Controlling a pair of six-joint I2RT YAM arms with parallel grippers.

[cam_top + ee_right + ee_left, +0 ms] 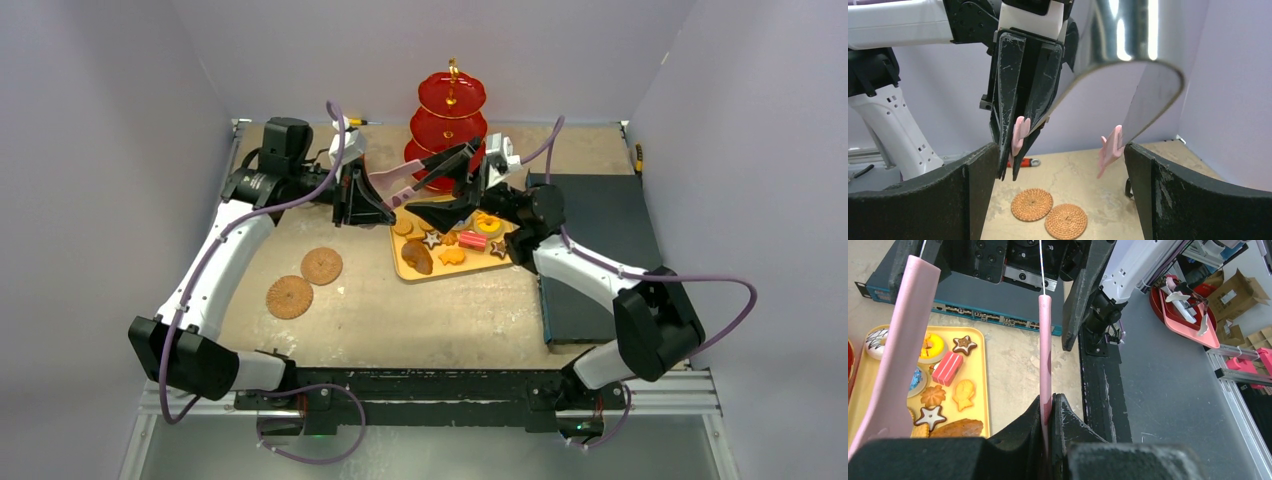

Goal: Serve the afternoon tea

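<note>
Pinching one pink-handled arm of metal tongs [1045, 355] in pressed-together jaws, left gripper [1048, 410] above yellow pastry tray [418, 272], right gripper [1060, 165] jaws spread wide around the tongs' bent metal end.

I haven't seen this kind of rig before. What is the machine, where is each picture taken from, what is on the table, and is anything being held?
The machine is two robot arms bolted to the near edge of a table. Each ends in a two-finger gripper. One picture looks down from above and the other two come from cameras on each wrist.

On the table are a red three-tier gold-rimmed stand, a yellow tray of small toy pastries, and two round woven brown coasters.

The left gripper is shut on one arm of the pink-handled metal tongs. The right gripper is open, facing the tongs' bent metal end.
</note>
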